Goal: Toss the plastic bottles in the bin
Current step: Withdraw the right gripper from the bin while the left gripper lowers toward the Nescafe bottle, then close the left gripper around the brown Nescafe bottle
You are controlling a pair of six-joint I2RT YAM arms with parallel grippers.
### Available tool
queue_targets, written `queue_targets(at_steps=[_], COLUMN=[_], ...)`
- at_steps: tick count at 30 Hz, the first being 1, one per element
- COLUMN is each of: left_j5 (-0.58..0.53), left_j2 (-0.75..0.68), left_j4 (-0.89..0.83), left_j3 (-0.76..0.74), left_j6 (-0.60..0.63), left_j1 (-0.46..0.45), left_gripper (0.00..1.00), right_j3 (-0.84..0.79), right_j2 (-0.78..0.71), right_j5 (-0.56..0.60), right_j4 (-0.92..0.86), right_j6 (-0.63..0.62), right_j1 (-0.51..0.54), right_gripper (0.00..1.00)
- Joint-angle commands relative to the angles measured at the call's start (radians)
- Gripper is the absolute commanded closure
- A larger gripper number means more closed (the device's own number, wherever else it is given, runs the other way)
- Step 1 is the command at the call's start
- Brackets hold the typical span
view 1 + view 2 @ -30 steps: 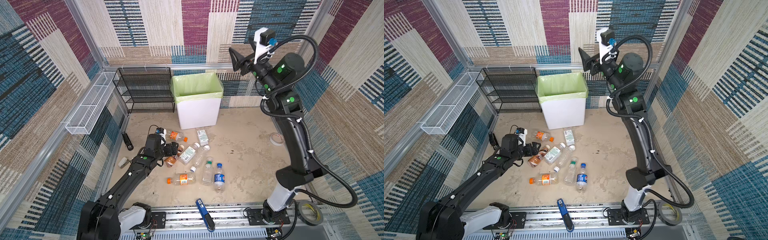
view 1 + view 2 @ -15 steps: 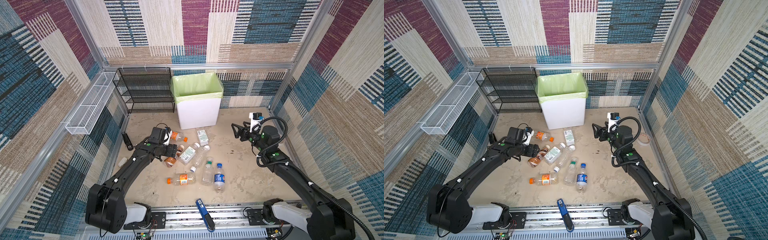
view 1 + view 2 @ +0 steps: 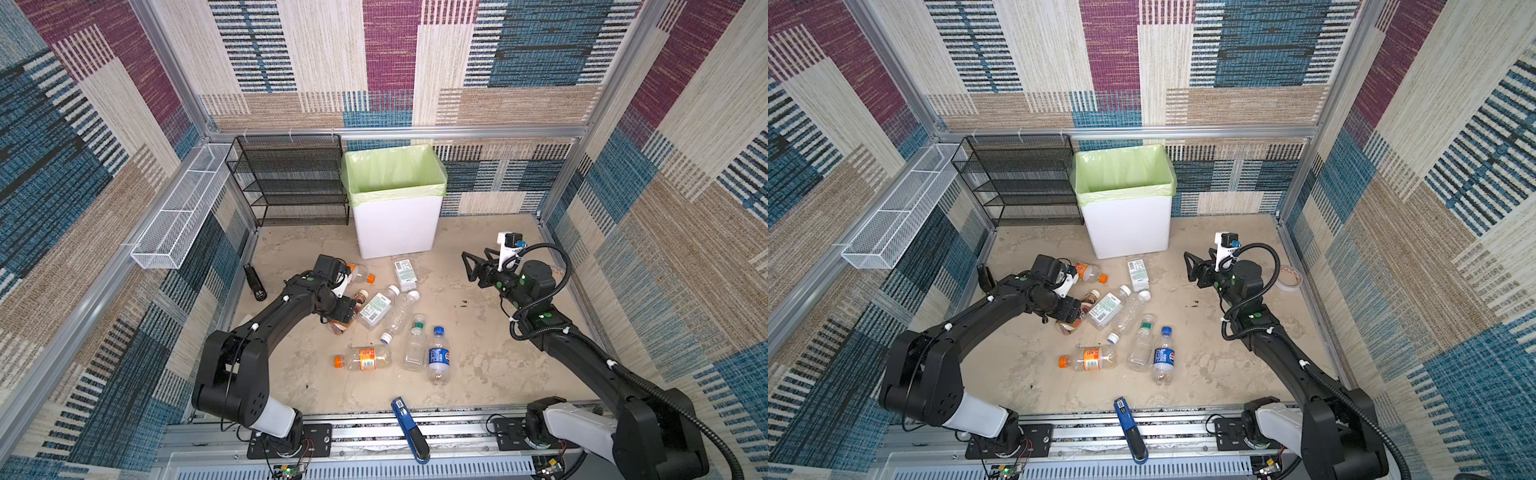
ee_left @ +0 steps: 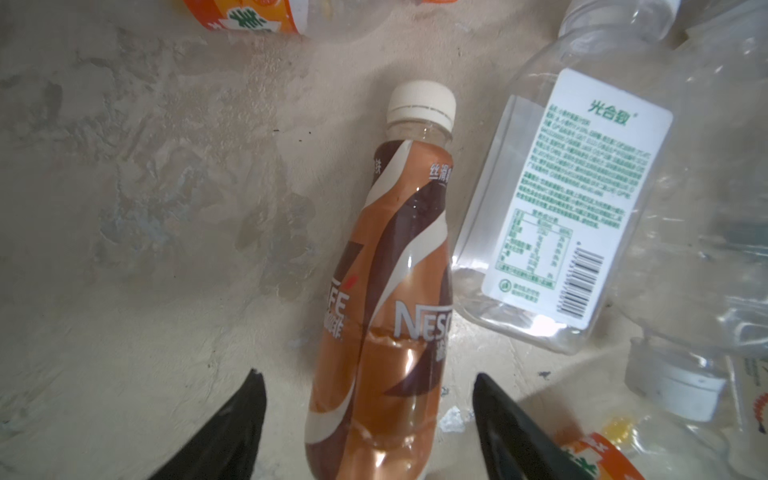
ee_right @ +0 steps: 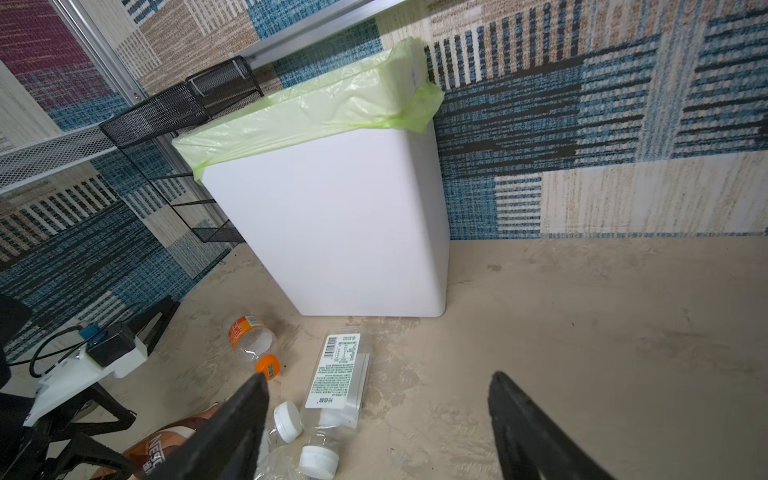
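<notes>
We start at the left gripper (image 3: 343, 318), low over the scattered bottles (image 3: 400, 312). In both top views its body hides most of the brown bottle (image 3: 360, 296), and from above we cannot tell how the jaws stand. The left wrist view shows it. The two fingers (image 4: 232, 436) are spread, and the brown bottle lies on the floor between them, its white cap pointing away from the wrist. A gap shows on each side, so nothing is gripped. Just outside one finger lies a square clear bottle (image 4: 573, 199) with a white label.

Beyond that gripper, toward the bin (image 3: 395, 232), lies an orange-capped bottle (image 3: 360, 272). Back toward the arm's base lie an orange-labelled bottle (image 3: 365, 358) and a blue-capped bottle (image 3: 438, 358); only the top views show these whole.

The right gripper (image 5: 378, 376) is held off the floor, well apart from the pile, jaws wide with nothing between. Its wrist view faces the bin's white side, which stands upright beyond the fingertips, and a flat labelled bottle (image 5: 338, 374) lies just ahead of them. The bag's inside shows only from above. In a top view a tape roll (image 3: 1289, 277) lies behind that arm.
</notes>
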Motion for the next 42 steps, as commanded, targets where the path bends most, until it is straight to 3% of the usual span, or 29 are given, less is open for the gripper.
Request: queue_targets(at_steps=[1,12,18,23,28,36,42], left_j5=[-0.024,-0.006,0.005,0.003,0.011,0.047,0.115], left_j2=[0.034,0.135,0.170,0.133,0.101,-0.198,-0.523], left_j4=[-0.036,-0.041,-0.057,-0.038,-0.053,-0.018,0.252], left_j3=[0.028,0.064,0.083,0.058,0.048,-0.036,-0.153], left_j6=[0.081,0.120,0.115,0.105,0.096,0.019,-0.049], left_j1=[-0.004,-0.009,-0.009,-0.009,-0.009,-0.011,-0.015], left_gripper=[0.21,0.25,0.34,0.45,0.49,0.49,0.49], right_j3=[-0.018,-0.050,-0.063,-0.068,-0.068,-0.029,0.013], right_j2=[-0.004,0.002,-0.012,-0.017,-0.020,-0.006,0.013], right_j5=[0.016,0.023,0.033,0.038,0.038,0.026,0.014], right_j4=[0.069,0.086,0.092,0.087,0.085,0.019,0.007], right_j6=[0.001,0.002,0.002,0.004,0.014,0.016,0.050], right_j1=[-0.003,-0.014,-0.021,-0.026,-0.027,-0.028,-0.027], right_gripper=[0.16,0.16,0.15,0.15,0.15,0.15,0.16])
